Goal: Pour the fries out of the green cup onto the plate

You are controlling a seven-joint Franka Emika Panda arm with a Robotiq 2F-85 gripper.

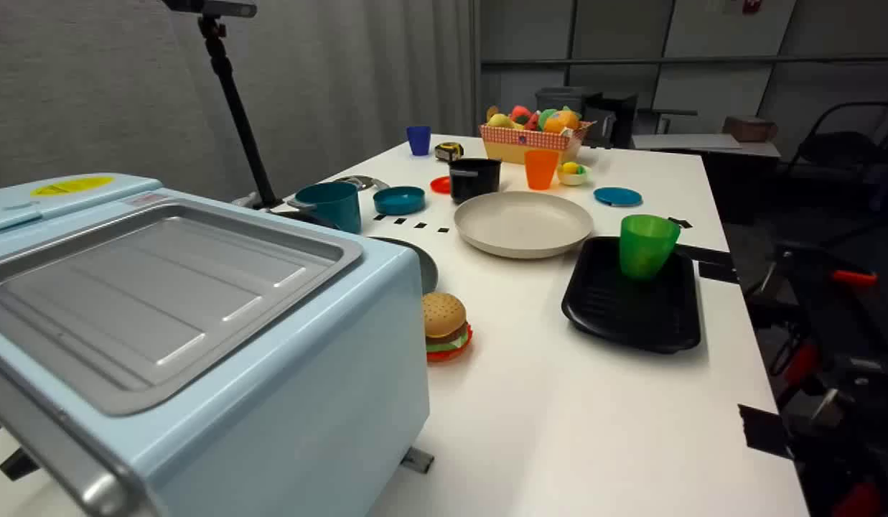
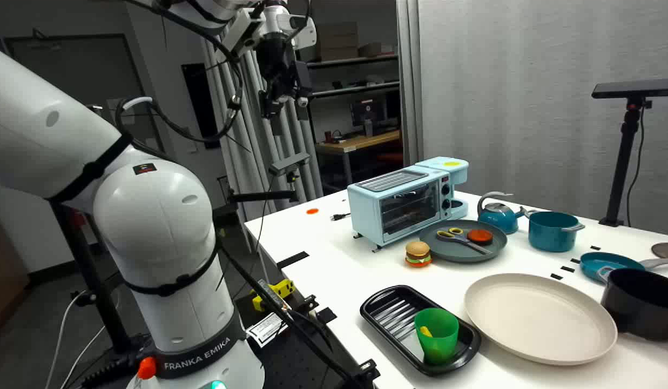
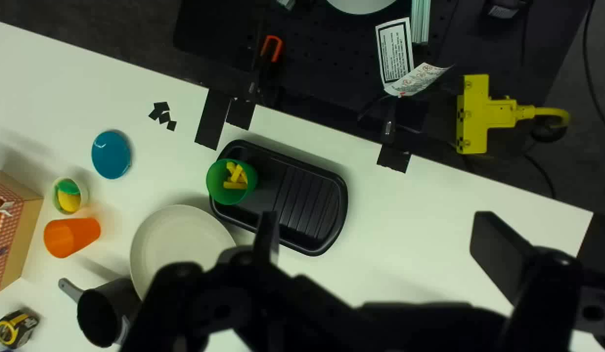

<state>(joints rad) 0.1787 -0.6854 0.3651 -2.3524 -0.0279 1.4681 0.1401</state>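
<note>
The green cup stands upright at one end of the black tray in both exterior views (image 1: 646,248) (image 2: 440,339) and in the wrist view (image 3: 218,185). Several yellow fries (image 3: 236,177) lie inside it; one also shows in an exterior view (image 2: 425,331). The cream-white plate (image 2: 539,319) lies bare beside the tray; it also shows in an exterior view (image 1: 522,224) and in the wrist view (image 3: 177,239), partly hidden by my gripper. My gripper (image 3: 375,220) is wide open and empty, high above the table and apart from the cup; it also shows in an exterior view (image 2: 289,120).
The black tray (image 3: 307,200) lies near the table edge. A black pot (image 2: 644,305) stands beside the plate. An orange cup (image 1: 541,170), a blue disc (image 1: 617,197) and a fruit basket (image 1: 530,147) lie beyond. A toy burger (image 2: 418,253) and a light-blue oven (image 2: 404,205) stand at the other end.
</note>
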